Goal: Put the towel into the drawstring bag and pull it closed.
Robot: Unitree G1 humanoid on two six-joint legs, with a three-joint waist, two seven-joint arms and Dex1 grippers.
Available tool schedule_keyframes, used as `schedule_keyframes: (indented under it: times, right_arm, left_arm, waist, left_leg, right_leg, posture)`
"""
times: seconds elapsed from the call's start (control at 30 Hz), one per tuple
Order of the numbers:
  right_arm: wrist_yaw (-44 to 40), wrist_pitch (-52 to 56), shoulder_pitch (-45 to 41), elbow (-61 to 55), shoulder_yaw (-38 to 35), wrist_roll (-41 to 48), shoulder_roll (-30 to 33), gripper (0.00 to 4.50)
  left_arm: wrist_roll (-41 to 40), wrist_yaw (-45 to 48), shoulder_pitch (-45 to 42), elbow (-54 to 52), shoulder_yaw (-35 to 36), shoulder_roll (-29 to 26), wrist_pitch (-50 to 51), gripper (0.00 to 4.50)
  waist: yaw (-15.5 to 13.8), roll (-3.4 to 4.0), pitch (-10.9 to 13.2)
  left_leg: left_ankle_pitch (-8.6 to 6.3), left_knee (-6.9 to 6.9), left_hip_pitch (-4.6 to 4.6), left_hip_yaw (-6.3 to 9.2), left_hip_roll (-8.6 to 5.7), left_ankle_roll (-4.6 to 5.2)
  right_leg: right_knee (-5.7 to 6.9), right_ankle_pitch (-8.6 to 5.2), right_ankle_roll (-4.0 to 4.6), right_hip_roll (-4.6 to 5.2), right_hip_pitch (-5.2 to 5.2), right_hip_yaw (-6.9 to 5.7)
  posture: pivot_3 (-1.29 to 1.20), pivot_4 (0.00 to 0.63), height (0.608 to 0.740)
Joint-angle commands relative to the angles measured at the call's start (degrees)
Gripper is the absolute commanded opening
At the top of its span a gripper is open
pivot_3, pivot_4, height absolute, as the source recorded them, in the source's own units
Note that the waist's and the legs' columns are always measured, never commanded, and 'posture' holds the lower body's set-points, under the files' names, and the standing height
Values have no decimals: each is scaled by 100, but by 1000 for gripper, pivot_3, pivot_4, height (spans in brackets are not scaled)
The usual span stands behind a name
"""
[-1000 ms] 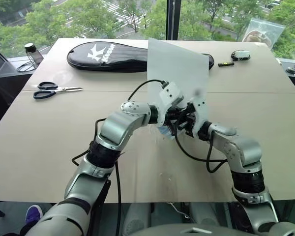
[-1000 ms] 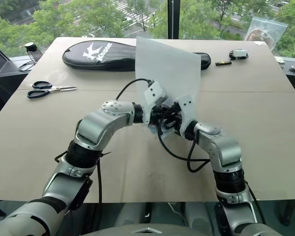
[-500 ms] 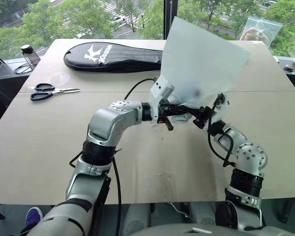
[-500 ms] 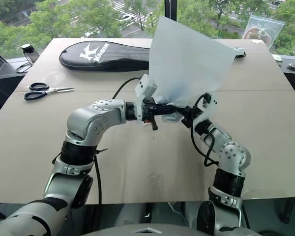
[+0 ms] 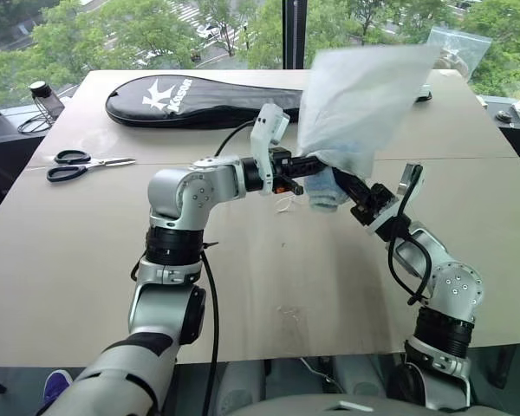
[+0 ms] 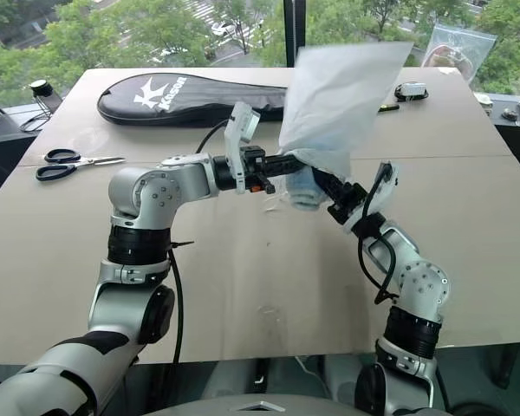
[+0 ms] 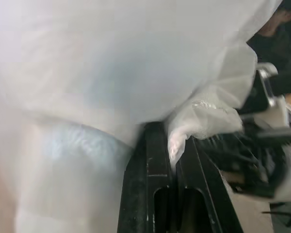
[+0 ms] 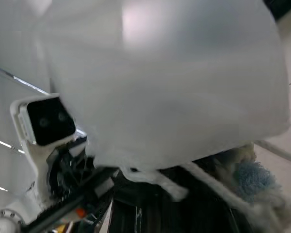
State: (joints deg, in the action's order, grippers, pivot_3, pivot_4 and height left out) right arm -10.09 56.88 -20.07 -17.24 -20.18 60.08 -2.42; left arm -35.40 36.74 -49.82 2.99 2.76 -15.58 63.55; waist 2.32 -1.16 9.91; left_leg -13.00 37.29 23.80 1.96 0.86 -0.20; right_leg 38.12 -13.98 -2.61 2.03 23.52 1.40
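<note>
Both grippers, left gripper (image 5: 305, 170) and right gripper (image 5: 351, 192), are clamped on the gathered mouth of the translucent white plastic drawstring bag (image 5: 360, 104), held aloft at table centre, body flaring toward one o'clock. Light-blue fluffy terry towel (image 5: 326, 188) sits at the neck (partly out, apparently). Insertion appears unfinished; cord pull remains. Arms converge roughly level.

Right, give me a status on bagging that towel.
Done: the towel sits in the gathered mouth of the drawstring bag. In hand: the left gripper and right gripper are both shut on the mouth, bag lifted off the table. Left: cinching it fully closed.
</note>
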Motion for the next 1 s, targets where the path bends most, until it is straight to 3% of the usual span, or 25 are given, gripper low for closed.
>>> schedule_keyframes:
  times: [0.03,0.27,0.53,0.7,0.8,1.0]
  right_arm:
    - [109,-374,-8,-370,404,-440,233,24]
    - [472,-1043,-212,-221,384,-272,-210,24]
    - [549,-1254,-292,233,745,-185,-687,24]
    - [670,-1745,-573,859,209,1055,-1195,24]
    - [680,-1875,-580,940,307,1340,-965,24]
    - [248,-1524,-463,436,1603,-20,110,24]
  left_arm:
    - [-205,-125,-247,-76,275,-8,94,0]
    - [-489,-210,243,-705,-4,-41,808,0]
    - [-1238,-535,544,-1276,325,416,1802,0]
    - [-1638,-572,475,-1303,650,524,2259,0]
    - [-1857,-666,435,-1316,918,556,2583,0]
    - [-2517,-1216,304,-927,1520,964,2895,0]
  waist:
    - [5,0,0]
    - [0,0,0]
    - [-12,0,0]
    - [2,0,0]
    - [1,0,0]
    - [-3,0,0]
  left_leg:
    - [0,0,0,0,0,0]
    - [0,-3,0,-2,2,0]
    - [0,-2,3,-2,3,0]
    - [0,-5,0,-2,7,0]
    - [0,-4,3,-4,6,0]
    - [0,-2,4,-4,4,0]
  right_leg:
    - [0,0,0,0,1,0]
    - [-1,0,0,-1,2,6]
    - [-2,0,0,0,5,4]
    - [-1,0,1,-5,5,4]
    - [-2,0,0,-4,5,4]
    - [-5,0,-1,-2,5,3]
  posture:
    - [0,150,740]
    - [0,150,740]
    - [0,150,740]
    - [0,150,740]
    - [0,150,740]
    - [0,150,740]
